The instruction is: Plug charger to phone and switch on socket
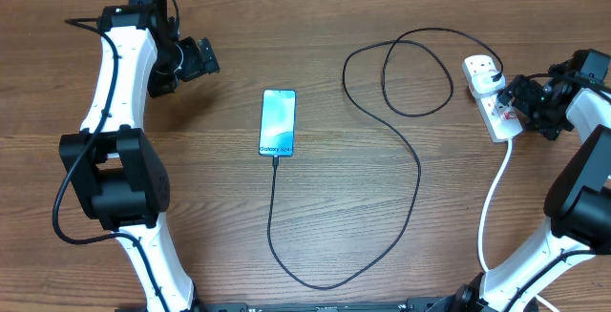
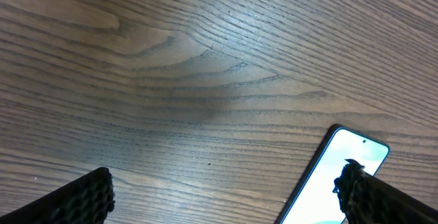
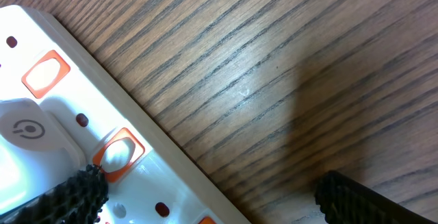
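The phone (image 1: 278,121) lies face up in the middle of the table, its light blue screen lit; its corner also shows in the left wrist view (image 2: 335,176). The thin black charger cable (image 1: 416,174) runs from the phone's near end, loops across the table and reaches the white plug on the socket (image 1: 489,102). The connector tip sits at the phone's bottom edge. My left gripper (image 1: 202,59) is open, left of and beyond the phone. My right gripper (image 1: 516,102) is open, one finger over the socket's orange-red switch (image 3: 118,154), the other over bare wood.
The socket's thick white cord (image 1: 493,207) runs toward the near table edge on the right. A white plug body with a power symbol (image 3: 27,131) sits in the socket. Bare wooden table (image 2: 205,80) lies under the left gripper.
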Available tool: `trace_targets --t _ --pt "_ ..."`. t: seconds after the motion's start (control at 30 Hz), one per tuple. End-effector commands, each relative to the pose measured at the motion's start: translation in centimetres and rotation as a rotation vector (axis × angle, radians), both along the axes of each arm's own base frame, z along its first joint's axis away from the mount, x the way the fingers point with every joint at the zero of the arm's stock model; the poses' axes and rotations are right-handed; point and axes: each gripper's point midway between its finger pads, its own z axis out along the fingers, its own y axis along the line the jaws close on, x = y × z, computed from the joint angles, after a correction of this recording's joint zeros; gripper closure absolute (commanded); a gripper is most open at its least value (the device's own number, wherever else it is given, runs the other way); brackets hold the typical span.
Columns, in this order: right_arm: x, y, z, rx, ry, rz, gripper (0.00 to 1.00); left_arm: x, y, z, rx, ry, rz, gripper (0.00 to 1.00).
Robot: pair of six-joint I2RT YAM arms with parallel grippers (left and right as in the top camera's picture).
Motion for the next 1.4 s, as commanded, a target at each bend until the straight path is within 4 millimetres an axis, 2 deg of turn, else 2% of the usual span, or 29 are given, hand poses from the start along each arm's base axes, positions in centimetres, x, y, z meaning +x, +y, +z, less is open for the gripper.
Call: trace_targets --t 0.0,0.27,0.47,0.6,0.63,0.77,0.9,1.03,1.17,1.27,1.37 --pt "-0.3 2.1 -1.6 0.001 0.05 0.066 0.0 0.2 -0.2 0.6 -0.007 -0.017 -0.003 0.0" --pt "2.2 0.9 1.8 -0.012 -0.028 0.067 0.0 0.2 -0.2 0.6 -0.006 -0.017 -0.003 0.0" --pt "2.4 1.9 2.0 -0.053 -0.056 0.29 0.0 0.2 -0.2 0.6 -0.007 -0.017 -0.003 0.0" --pt "2.6 1.8 2.1 -0.071 -0.067 0.322 0.0 0.2 -0.2 0.6 -0.007 -0.017 -0.003 0.0" --pt "2.6 1.7 2.1 -0.068 -0.067 0.309 0.0 0.2 -0.2 0.6 -0.006 -0.017 -0.003 0.0" --pt "1.7 -1.7 1.9 -0.082 -0.025 0.058 0.0 0.2 -0.2 0.6 -0.006 -0.016 -0.003 0.0" --pt "1.6 -3.1 2.4 -0.015 -0.075 -0.019 0.0 0.2 -0.2 0.6 -0.007 -0.016 -0.004 0.0" --pt "2.5 -2.8 3.5 0.106 -0.179 -0.028 0.0 0.2 -0.2 0.6 -0.006 -0.017 -0.003 0.0" --pt "2.7 -2.9 3.7 0.118 -0.196 -0.024 0.0 0.2 -0.2 0.6 -0.007 -0.017 -0.003 0.0" --pt "3.0 -2.2 3.7 0.119 -0.195 -0.009 0.0 0.2 -0.2 0.6 -0.007 -0.017 -0.003 0.0" --pt "2.7 -0.6 3.8 0.181 -0.185 0.024 0.0 0.2 -0.2 0.6 -0.007 -0.017 -0.003 0.0"
